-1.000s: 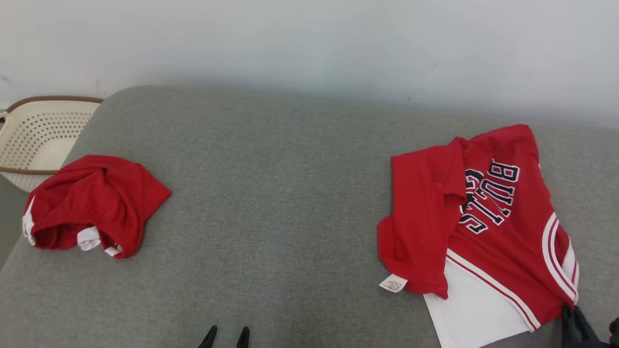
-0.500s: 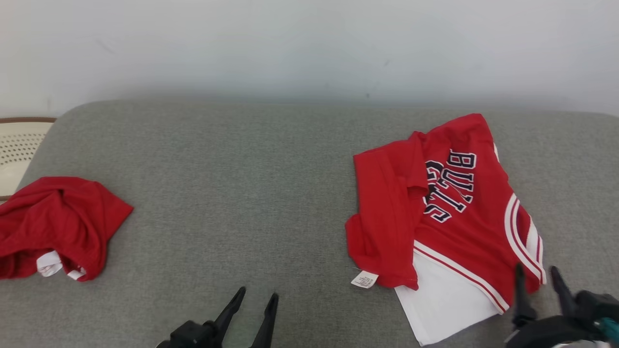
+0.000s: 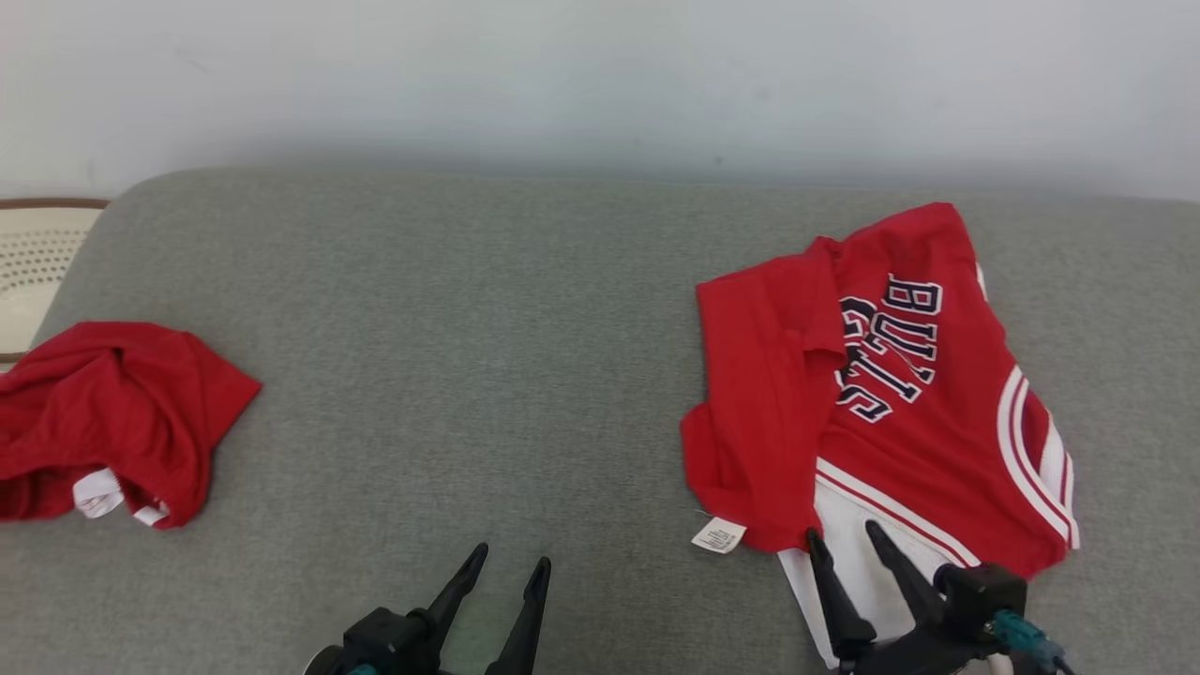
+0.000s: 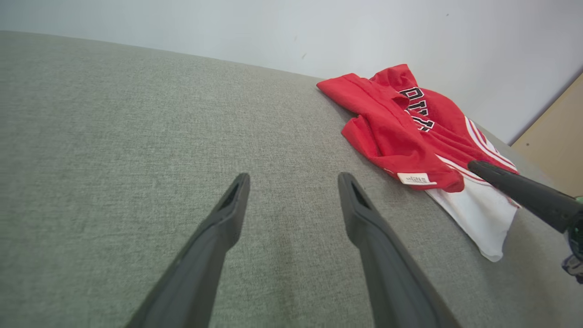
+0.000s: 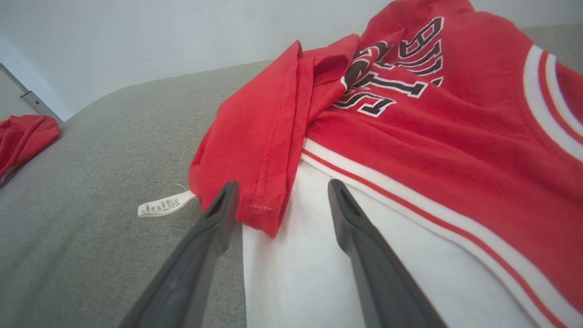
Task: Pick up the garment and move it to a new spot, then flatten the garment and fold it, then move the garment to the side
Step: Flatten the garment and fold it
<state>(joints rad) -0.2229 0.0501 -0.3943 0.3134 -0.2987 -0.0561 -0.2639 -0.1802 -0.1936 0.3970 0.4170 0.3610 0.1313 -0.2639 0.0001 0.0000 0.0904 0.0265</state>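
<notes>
- A pale perforated basket (image 3: 28,267) with a brown rim sits past the grey cushion's (image 3: 487,356) left edge, cut off by the frame.
- A crumpled red cloth (image 3: 112,412) lies at the cushion's left edge, with bits of white showing at its near side. It is well apart from both grippers.
- The left gripper (image 3: 514,555) is at the front edge, left of centre. Its claw is spread wide with nothing between the fingers, and bare cushion lies under and ahead of it.
- A small white label (image 3: 719,536) lies flat on the cushion, sticking out from the jersey's front-left corner.
- The jersey (image 3: 919,441) lies folded on the right part of the cushion, reaching from near the back edge toward the front edge. It is red with dark, white-edged letters and white stripes down its right side. A red flap is folded over its left side, and a white panel sticks out at the front.
- The right gripper (image 3: 842,531) is at the jersey's front end, its claw wide and gripping nothing. In the right wrist view its left finger is beside the flap's hem corner, near the label, and its right finger is over the white panel. Whether the tips touch the cloth cannot be told.
</notes>
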